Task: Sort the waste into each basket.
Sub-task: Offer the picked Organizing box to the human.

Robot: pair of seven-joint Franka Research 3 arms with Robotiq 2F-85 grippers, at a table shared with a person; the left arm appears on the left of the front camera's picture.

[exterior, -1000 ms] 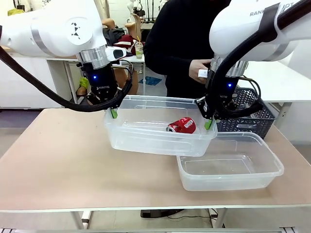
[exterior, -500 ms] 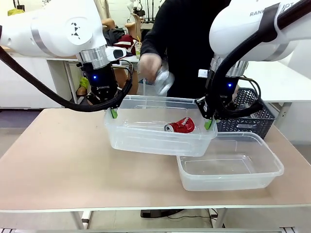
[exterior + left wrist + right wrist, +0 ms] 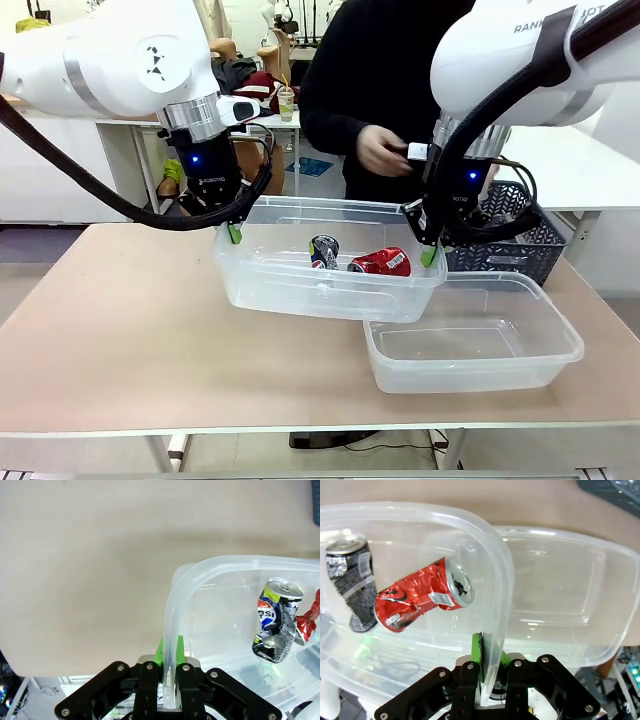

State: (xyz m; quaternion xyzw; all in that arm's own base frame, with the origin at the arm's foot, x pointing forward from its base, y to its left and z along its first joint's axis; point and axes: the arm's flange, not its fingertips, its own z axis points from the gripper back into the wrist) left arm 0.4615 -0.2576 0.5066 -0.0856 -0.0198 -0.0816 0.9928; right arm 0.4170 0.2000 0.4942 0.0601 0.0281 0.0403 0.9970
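Centre frame, one clear tub [image 3: 280, 290] holds two cans: a crushed red can [image 3: 380, 262] and a dark Pepsi can [image 3: 323, 251]. The left jaws and right jaws are each clamped on its rim. A second clear tub [image 3: 572, 345] sits lower right on the bench [image 3: 130, 330], with one dark lattice basket [image 3: 520, 250] behind it.

The dark lattice basket [image 3: 525, 250] at far right is half hidden behind the right arm [image 3: 520, 50]; the person's hand [image 3: 375, 150] perhaps holds something, too small to tell.
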